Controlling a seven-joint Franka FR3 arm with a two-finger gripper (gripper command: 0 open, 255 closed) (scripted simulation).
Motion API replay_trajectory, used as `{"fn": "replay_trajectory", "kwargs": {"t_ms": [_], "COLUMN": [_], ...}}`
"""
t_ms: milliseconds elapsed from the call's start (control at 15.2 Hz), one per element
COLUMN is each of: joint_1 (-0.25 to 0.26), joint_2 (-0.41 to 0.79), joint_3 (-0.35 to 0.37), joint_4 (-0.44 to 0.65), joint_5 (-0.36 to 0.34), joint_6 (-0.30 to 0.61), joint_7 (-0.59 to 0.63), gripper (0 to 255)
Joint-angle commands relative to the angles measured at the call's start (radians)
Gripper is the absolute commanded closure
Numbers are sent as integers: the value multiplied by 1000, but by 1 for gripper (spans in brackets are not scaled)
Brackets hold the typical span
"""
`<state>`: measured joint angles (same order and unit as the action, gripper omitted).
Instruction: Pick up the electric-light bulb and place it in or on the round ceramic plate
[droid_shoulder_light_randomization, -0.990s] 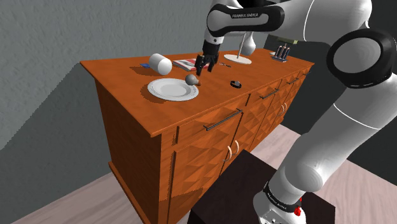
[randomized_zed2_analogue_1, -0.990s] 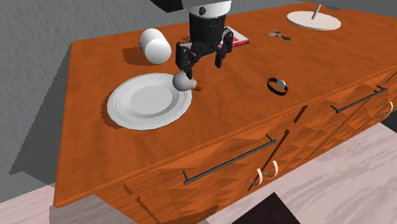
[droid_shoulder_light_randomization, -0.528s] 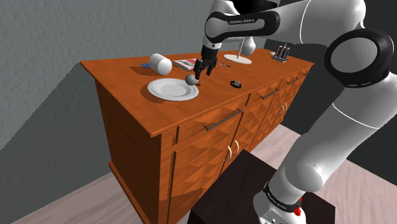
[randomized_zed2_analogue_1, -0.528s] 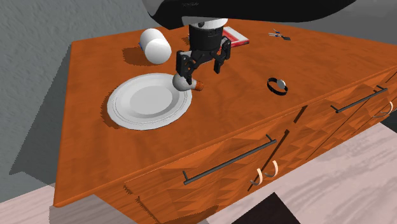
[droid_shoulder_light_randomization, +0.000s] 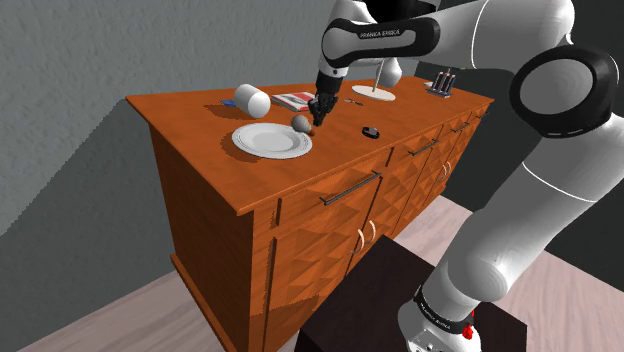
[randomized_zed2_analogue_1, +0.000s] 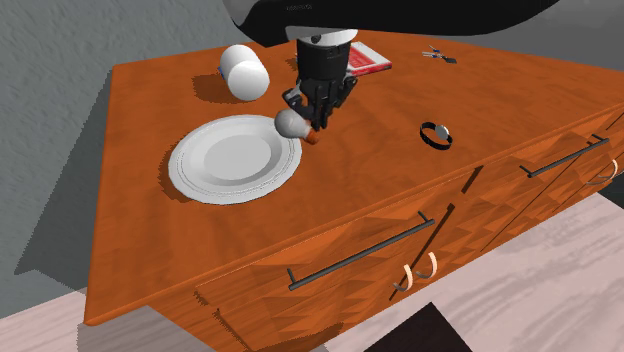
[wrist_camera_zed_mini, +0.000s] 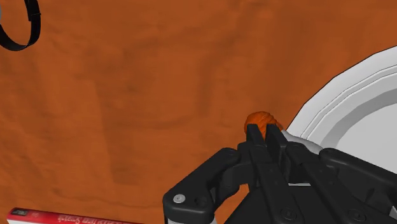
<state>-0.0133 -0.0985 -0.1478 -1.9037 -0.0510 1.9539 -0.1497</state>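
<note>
Beside plate (randomized_zed2_analogue_1: 232, 160), bulb (randomized_zed2_analogue_1: 290, 123) in claw (randomized_zed2_analogue_1: 317, 118)

- sideboard (droid_shoulder_light_randomization: 190, 150): orange-brown wood with visible grain and a soft sheen; door panels cut in facets
- drawer handle (randomized_zed2_analogue_1: 360, 250): dark matt bar, metal-looking
- plate (randomized_zed2_analogue_1: 185, 165): white, smooth, faintly glossy
- bulb (randomized_zed2_analogue_1: 291, 123): matt grey globe; orange base
- gripper (randomized_zed2_analogue_1: 318, 112): matt black
- arm (droid_shoulder_light_randomization: 520, 200): smooth, glossy white shell
- wall (droid_shoulder_light_randomization: 80, 60): grey, rough, mottled finish

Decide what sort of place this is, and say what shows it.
Probably a dining or living room at home: a wooden sideboard with drawers and doors, a white plate on it.
</note>
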Motion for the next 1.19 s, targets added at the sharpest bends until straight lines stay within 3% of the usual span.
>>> {"fn": "replay_trajectory", "kwargs": {"t_ms": [0,330,396,726,1122], "joint_1": [0,0,0,-9,-7], "joint_2": [0,0,0,378,362], "joint_3": [0,0,0,0,9], "joint_4": [0,0,0,582,493], "joint_5": [0,0,0,171,168], "joint_6": [0,0,0,-452,-384], "joint_7": [0,0,0,-254,-257], "gripper": [255,255,0,0,0]}}
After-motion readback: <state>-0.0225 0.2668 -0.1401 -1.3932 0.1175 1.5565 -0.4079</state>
